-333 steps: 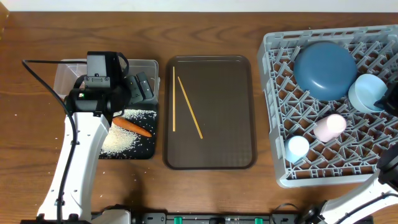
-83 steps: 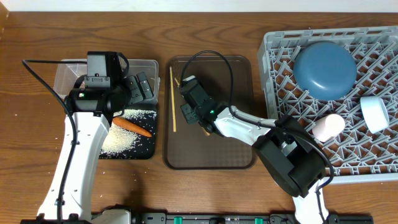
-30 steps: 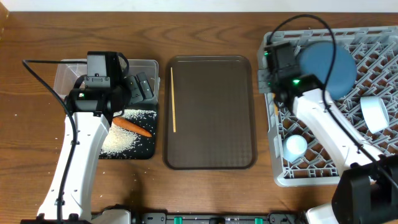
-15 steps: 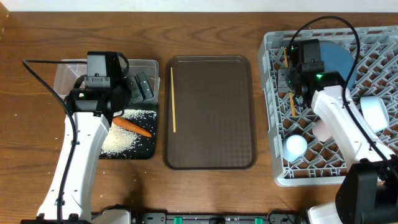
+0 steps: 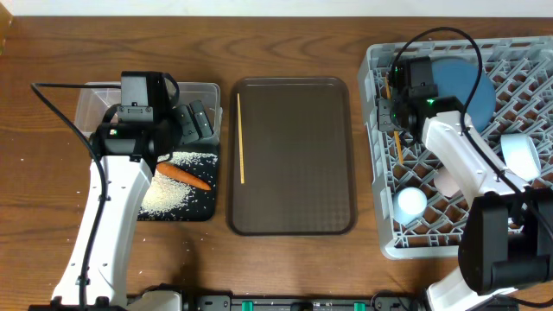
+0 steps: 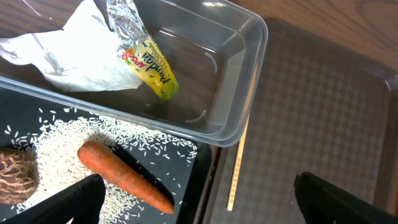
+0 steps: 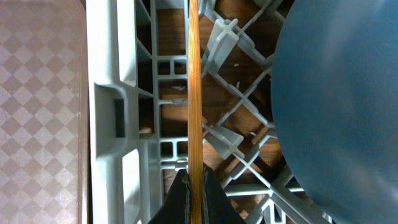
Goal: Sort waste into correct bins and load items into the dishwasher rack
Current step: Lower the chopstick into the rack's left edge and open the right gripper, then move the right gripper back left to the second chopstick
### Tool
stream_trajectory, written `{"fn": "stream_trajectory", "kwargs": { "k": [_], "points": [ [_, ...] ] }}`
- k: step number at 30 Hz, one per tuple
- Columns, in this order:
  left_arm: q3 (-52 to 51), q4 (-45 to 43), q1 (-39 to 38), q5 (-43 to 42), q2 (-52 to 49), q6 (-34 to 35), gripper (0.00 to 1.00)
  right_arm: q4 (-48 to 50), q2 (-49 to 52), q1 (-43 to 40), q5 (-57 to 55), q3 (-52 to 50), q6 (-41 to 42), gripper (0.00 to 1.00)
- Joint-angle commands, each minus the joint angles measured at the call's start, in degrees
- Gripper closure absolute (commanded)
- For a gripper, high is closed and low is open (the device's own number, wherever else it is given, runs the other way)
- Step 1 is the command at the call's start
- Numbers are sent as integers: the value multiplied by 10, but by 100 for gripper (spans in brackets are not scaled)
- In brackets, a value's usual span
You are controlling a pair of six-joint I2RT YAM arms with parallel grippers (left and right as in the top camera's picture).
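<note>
Right gripper (image 7: 195, 190) is clenched on one thin wooden chopstick (image 7: 193, 74), held over the 9 o'clock rim of the grey dishwasher rack (image 7: 106, 56), just beside the blue plate (image 5: 467, 82). From overhead its long axis runs nearly 12 to 6. In the wrist view it points straight away from the fingertips. It is slim, straight and honey-coloured. Left gripper (image 5: 195, 123) hangs spread wide above the clear tub (image 6: 242, 81).

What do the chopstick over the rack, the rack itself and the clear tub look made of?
Chopstick: likely wood or bamboo, matte; warm orange-brown, no shine. Rack: probably moulded plastic; uniform pale grey, slight sheen, ribbed lattice. Clear tub: seemingly glossy transparent plastic; the chopstick on the tray shows through its wall.
</note>
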State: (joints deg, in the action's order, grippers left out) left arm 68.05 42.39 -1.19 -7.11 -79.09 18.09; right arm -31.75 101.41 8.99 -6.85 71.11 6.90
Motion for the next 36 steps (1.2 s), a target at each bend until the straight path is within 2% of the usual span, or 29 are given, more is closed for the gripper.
{"fn": "stream_trajectory", "kwargs": {
  "k": [1,7,14,18,24,30,36],
  "points": [
    [-3,2,1,3,-3,-2,2,8,0,-1,3,0,-8,97],
    [-3,2,1,3,-3,-2,2,9,0,-1,2,0,-8,63],
    [-3,2,1,3,-3,-2,2,26,-25,3,7,17,-18,64],
    [-3,2,1,3,-3,-2,2,38,-80,17,62,55,-17,65],
    [-3,2,1,3,-3,-2,2,120,-139,77,88,69,58,64],
    [-3,2,1,3,-3,-2,2,178,-111,168,86,68,109,61],
    [-3,2,1,3,-3,-2,2,201,-23,243,67,68,125,58]
  ]
}}
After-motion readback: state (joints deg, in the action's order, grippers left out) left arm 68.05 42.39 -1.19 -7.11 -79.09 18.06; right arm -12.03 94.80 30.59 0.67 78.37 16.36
